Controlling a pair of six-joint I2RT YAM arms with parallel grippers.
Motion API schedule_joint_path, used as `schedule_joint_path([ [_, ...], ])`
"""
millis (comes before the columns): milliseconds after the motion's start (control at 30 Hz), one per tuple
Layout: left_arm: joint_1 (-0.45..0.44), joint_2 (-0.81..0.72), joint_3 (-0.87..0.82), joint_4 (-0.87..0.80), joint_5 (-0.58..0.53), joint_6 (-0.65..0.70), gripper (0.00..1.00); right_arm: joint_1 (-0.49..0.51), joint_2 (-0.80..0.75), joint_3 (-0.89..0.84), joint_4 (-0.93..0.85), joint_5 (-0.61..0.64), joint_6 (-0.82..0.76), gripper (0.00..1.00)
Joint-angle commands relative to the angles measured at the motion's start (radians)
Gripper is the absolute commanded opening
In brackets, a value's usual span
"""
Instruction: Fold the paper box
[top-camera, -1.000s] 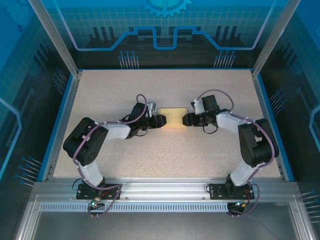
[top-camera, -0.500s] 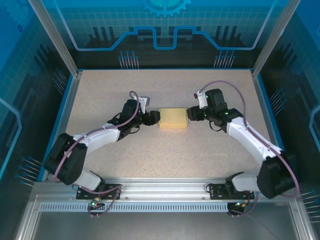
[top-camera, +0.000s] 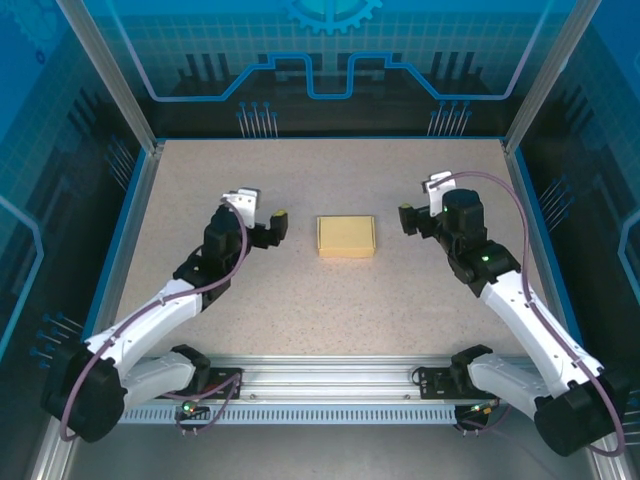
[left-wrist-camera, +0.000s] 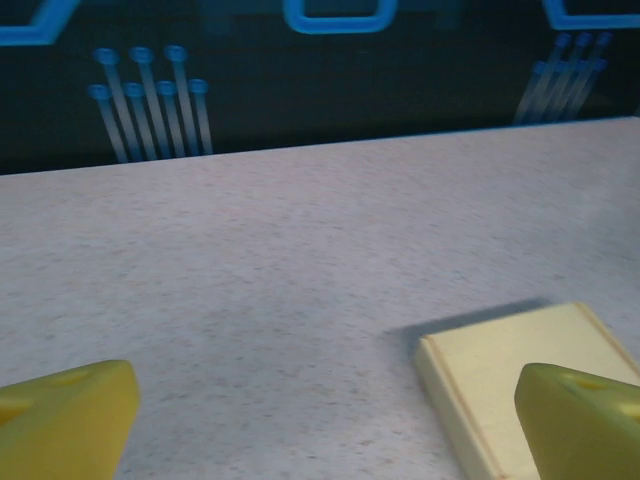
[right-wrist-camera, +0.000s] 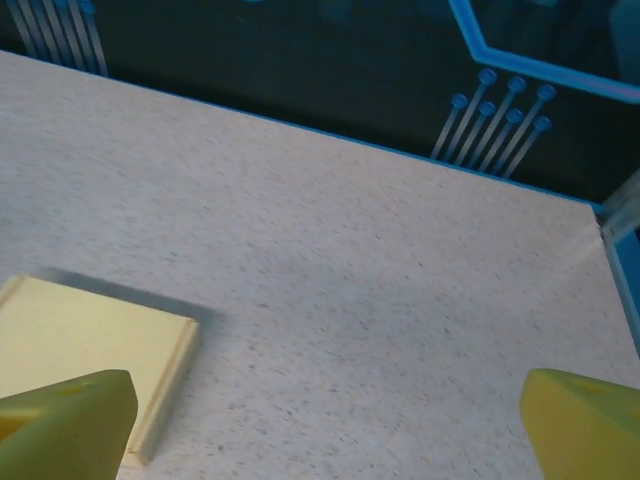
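Nearest to me, the rail (top-camera: 320, 375) carries my two bases at the near edge of the table (top-camera: 300, 310). From above, my left arm (top-camera: 150, 320) and right arm (top-camera: 520, 300) reach forward and inward. The left gripper (top-camera: 266, 220) and right gripper (top-camera: 420, 210) stand on either side of the box (top-camera: 346, 236), each apart from it.

The wrist views make their state plain. In each, my yellow pads (left-wrist-camera: 65, 420) sit at the far left and right edges of the picture with bare table between them. Both grippers are spread wide and hold nothing.

The box lies flat and closed in the middle of the table. The top view gives its whole outline: a pale yellow rectangle, long axis running left to right, sides roughly square to the table edges. The left wrist view adds a thin seam line just inside the box's left edge, its low side wall, and a shadow along its far side. There the box sits low right, partly behind my right-hand pad. The right wrist view has it low left, with a narrow strip along its right edge, partly behind the left-hand pad (right-wrist-camera: 65, 420).

Bare speckled table lies between each gripper and the box. Beyond it stands the dark back wall (top-camera: 320, 60) with blue circuit lines.
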Motion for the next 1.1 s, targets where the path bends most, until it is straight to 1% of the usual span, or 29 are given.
schedule_joint_path([
  [0, 0.044, -0.023, -0.057, 0.086, -0.104, 0.028, 0.99, -0.058, 0.022, -0.056, 0.044, 0.078, 0.052, 1.00],
  [133, 0.093, 0.017, -0.090, 0.113, -0.144, 0.036, 0.99, -0.120, 0.085, -0.092, 0.079, 0.109, 0.100, 1.00],
  [233, 0.117, 0.064, -0.127, 0.189, -0.167, 0.080, 0.99, -0.135, 0.139, -0.124, 0.142, 0.133, 0.087, 1.00],
  [333, 0.146, 0.129, -0.164, 0.284, -0.161, 0.117, 0.99, -0.141, 0.189, -0.162, 0.227, 0.140, 0.064, 1.00],
  [433, 0.170, 0.204, -0.188, 0.373, -0.132, 0.129, 0.99, -0.153, 0.238, -0.204, 0.316, 0.119, 0.070, 1.00],
  [633, 0.201, 0.323, -0.199, 0.452, -0.069, 0.125, 0.99, -0.160, 0.306, -0.254, 0.446, 0.082, 0.053, 1.00],
  [700, 0.209, 0.336, -0.185, 0.437, -0.056, 0.125, 0.99, -0.160, 0.319, -0.270, 0.490, 0.067, 0.045, 1.00],
  [767, 0.222, 0.351, -0.185, 0.474, -0.041, 0.125, 0.99, -0.160, 0.327, -0.292, 0.544, 0.050, 0.041, 1.00],
  [800, 0.229, 0.355, -0.177, 0.461, -0.036, 0.126, 0.99, -0.159, 0.330, -0.302, 0.575, 0.046, 0.040, 1.00],
  [933, 0.255, 0.370, -0.167, 0.465, -0.007, 0.130, 0.99, -0.160, 0.351, -0.328, 0.640, 0.031, 0.038, 1.00],
  [1000, 0.267, 0.372, -0.179, 0.498, 0.003, 0.135, 0.99, -0.160, 0.363, -0.349, 0.688, 0.025, 0.035, 1.00],
  [1067, 0.287, 0.390, -0.210, 0.599, 0.022, 0.137, 0.99, -0.160, 0.367, -0.355, 0.702, 0.014, 0.032, 1.00],
])
